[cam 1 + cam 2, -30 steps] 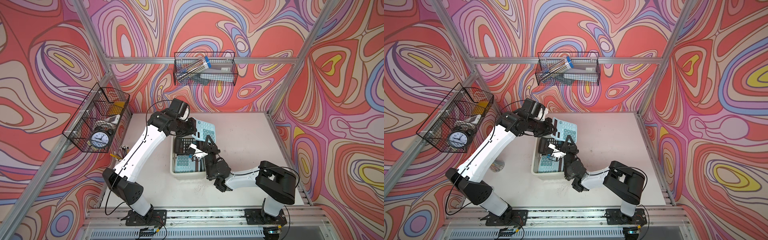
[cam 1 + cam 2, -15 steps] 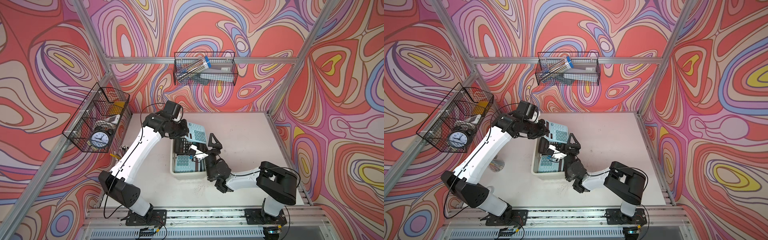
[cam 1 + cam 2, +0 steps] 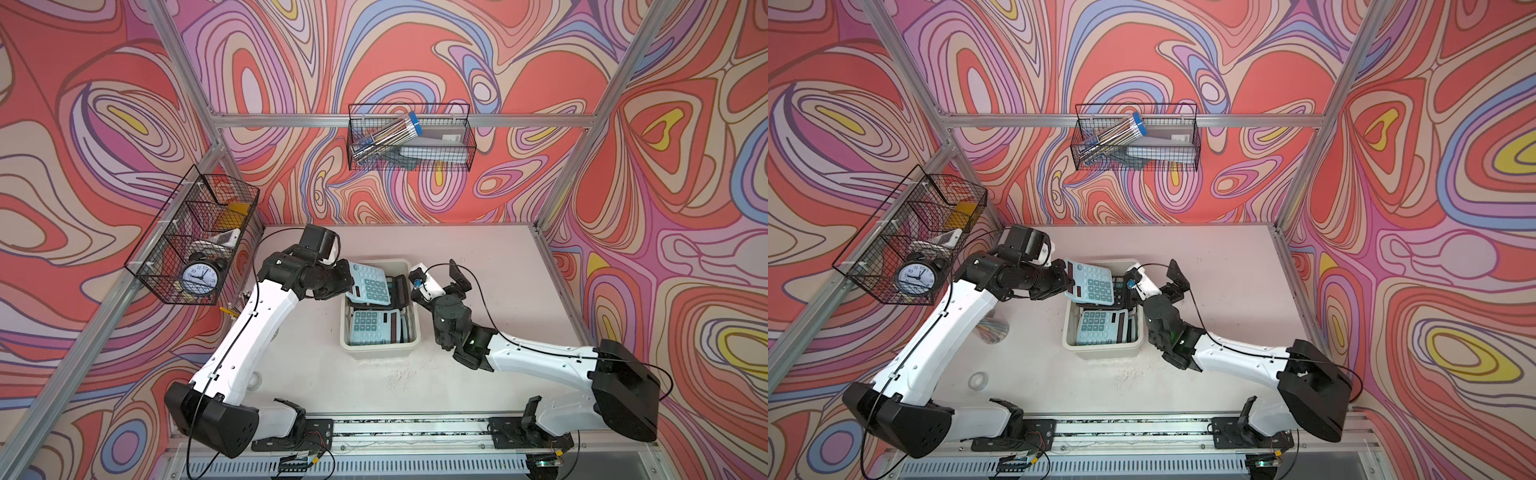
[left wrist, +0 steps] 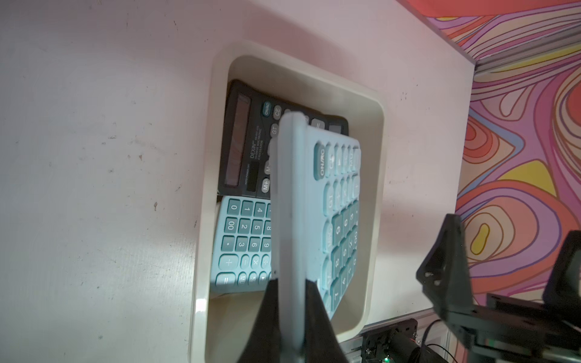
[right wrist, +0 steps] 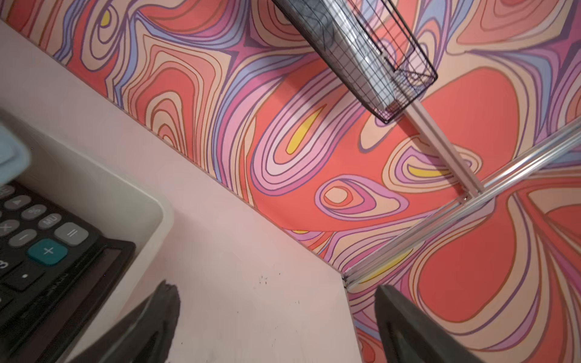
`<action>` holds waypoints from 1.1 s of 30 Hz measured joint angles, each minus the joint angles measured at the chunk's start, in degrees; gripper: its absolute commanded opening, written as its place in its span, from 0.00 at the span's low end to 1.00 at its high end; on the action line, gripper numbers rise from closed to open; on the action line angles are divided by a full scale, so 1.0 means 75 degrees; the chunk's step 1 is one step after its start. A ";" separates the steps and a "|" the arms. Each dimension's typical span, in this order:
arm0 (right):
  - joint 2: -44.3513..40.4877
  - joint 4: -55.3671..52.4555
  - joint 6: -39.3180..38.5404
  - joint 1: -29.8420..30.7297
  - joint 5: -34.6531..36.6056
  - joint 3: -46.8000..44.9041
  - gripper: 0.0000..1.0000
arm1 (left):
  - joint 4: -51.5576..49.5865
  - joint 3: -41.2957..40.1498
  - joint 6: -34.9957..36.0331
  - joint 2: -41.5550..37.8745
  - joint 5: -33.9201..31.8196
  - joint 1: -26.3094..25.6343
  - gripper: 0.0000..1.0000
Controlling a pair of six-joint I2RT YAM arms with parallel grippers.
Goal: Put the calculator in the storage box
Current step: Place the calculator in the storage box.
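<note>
Grips the light-blue calculator [image 3: 371,284] in the left gripper [image 3: 347,283], jaws pressed shut on both faces of the edge turned toward the tabletop's left edge, the rest of the calculator reaching straight out past the fingertips. Holds it tilted, key face up, over the far end of the storage box [image 3: 376,348], a cream tub set near the middle of the tabletop [image 3: 478,245], long sides running from the near edge toward the far edge. Carries the gripped edge about above the box's left rim and the free edge over the box's inside. Shows the held calculator almost edge-on in the left wrist view, above a black calculator [image 4: 245,141] lying in the box's far half and a second light-blue calculator [image 4: 243,239] lying flat in the near half (contact with the black one beneath: cannot tell). Spreads the right gripper [image 5: 276,314] wide, with nothing between its fingers but bare tabletop. Hangs it just beside the box's right wall, close to the box's far right corner, apart from the held calculator and from everything in the box.
</note>
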 measured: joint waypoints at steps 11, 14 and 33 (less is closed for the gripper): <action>-0.0015 -0.3351 0.3410 -0.1003 -0.0784 0.0825 0.98 | 0.0458 -0.1734 0.0017 -0.0618 0.0857 -0.0003 0.00; 0.0105 -0.3768 0.3902 -0.1139 -0.0988 0.0970 0.98 | 0.0621 -0.2154 0.0017 -0.0650 0.1107 -0.0003 0.00; 0.0417 -0.4870 0.5511 -0.1690 -0.2116 0.1317 0.98 | 0.1122 -0.2559 -0.0023 -0.0044 0.0909 -0.0472 0.07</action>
